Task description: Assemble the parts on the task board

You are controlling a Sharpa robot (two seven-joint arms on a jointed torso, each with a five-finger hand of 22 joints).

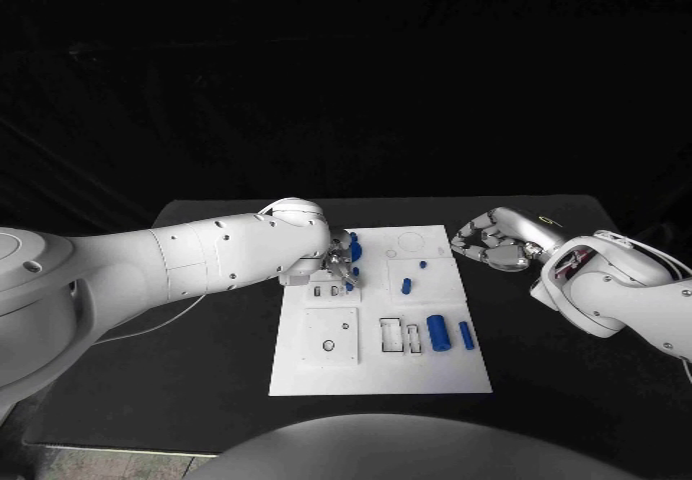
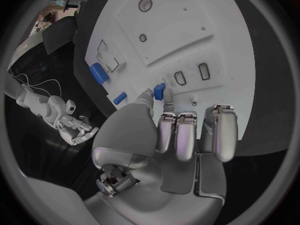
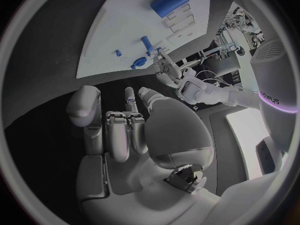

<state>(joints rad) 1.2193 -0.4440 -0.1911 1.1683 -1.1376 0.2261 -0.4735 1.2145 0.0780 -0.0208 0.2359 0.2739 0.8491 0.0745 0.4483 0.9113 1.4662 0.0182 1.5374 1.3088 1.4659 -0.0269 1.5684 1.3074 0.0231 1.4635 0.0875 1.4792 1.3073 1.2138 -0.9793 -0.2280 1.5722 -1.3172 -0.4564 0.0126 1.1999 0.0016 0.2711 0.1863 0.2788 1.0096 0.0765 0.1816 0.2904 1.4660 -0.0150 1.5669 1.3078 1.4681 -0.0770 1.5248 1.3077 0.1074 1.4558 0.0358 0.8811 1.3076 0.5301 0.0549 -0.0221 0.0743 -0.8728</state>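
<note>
Blue part (image 2: 159, 91) pinched in left hand (image 2: 181, 135) fingers (image 2: 149, 98).

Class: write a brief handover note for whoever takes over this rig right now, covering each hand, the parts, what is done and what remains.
Left hand: over the task board, pinching a small blue part at its fingertips.
Right hand: off the board's right edge, fingers curled, holding nothing.
Parts: a large blue cylinder and a slimmer blue piece lie near the board's right side; smaller blue pieces lie mid-board.
Done: one part picked up.
Left: seat it, then the loose pieces.
</note>
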